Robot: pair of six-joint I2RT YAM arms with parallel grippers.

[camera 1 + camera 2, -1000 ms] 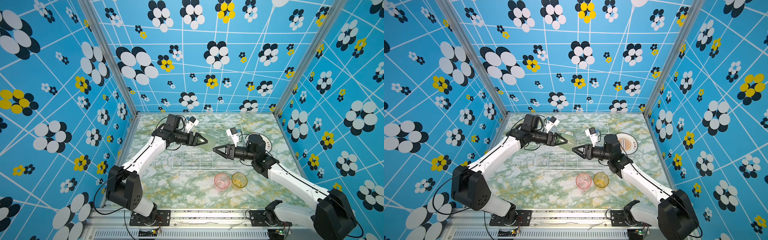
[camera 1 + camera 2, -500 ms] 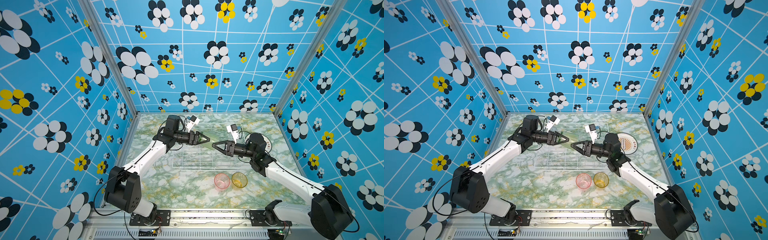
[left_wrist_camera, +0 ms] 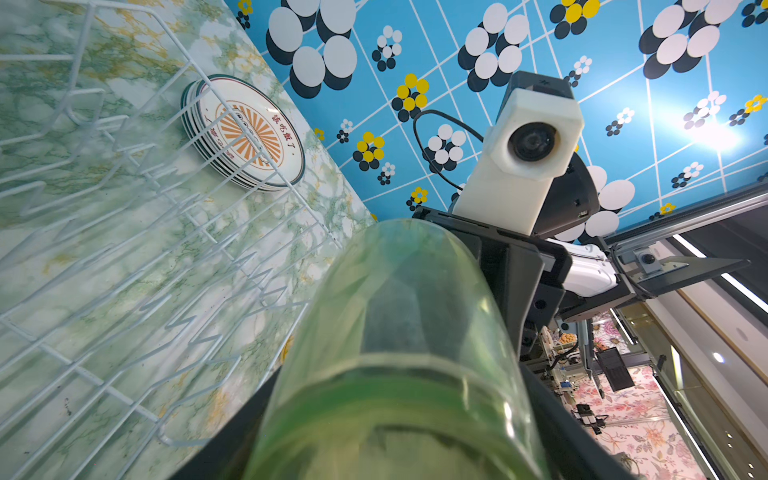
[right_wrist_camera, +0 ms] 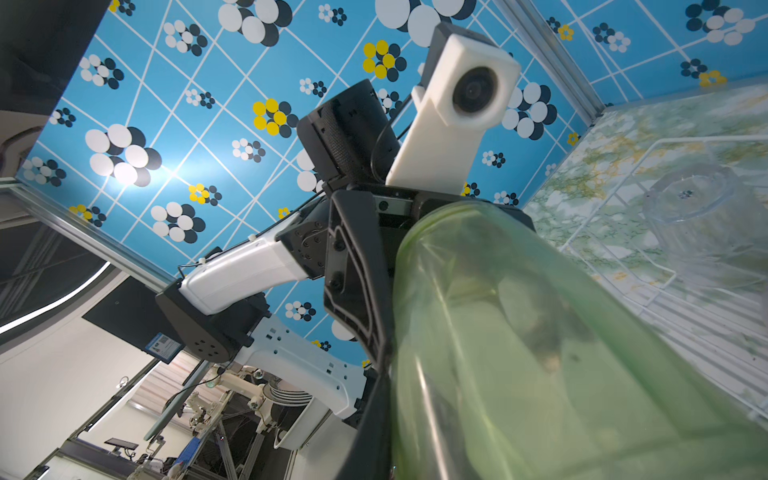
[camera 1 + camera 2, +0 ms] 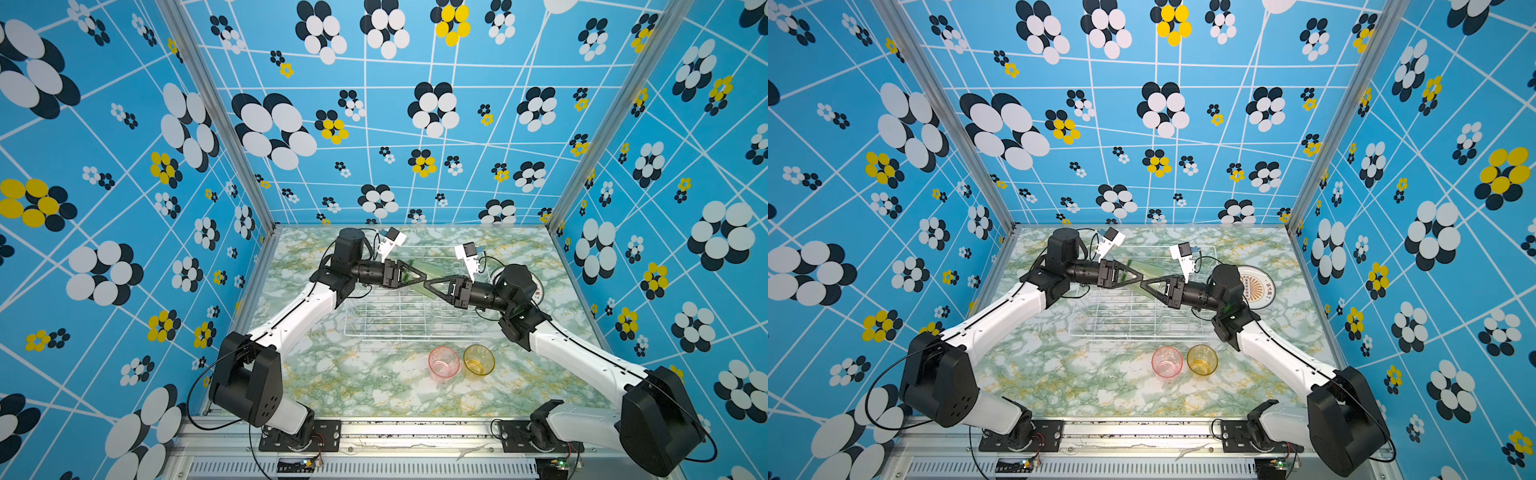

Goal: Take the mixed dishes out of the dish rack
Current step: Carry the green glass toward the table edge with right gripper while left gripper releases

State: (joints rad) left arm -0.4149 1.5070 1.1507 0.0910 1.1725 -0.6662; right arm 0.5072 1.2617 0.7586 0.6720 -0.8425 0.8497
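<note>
The green tumbler (image 3: 395,332) is glossy translucent plastic. The dish rack (image 5: 386,318) is white wire, the table (image 5: 353,382) smooth marble-print.

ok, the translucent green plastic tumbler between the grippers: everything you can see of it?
The translucent green plastic tumbler is smooth-walled and looks empty, with a darker green band round one end. It hangs tilted over the white wire dish rack, clear of it. The left gripper clamps it across its body; the right gripper is shut on it from the opposite side.
</note>
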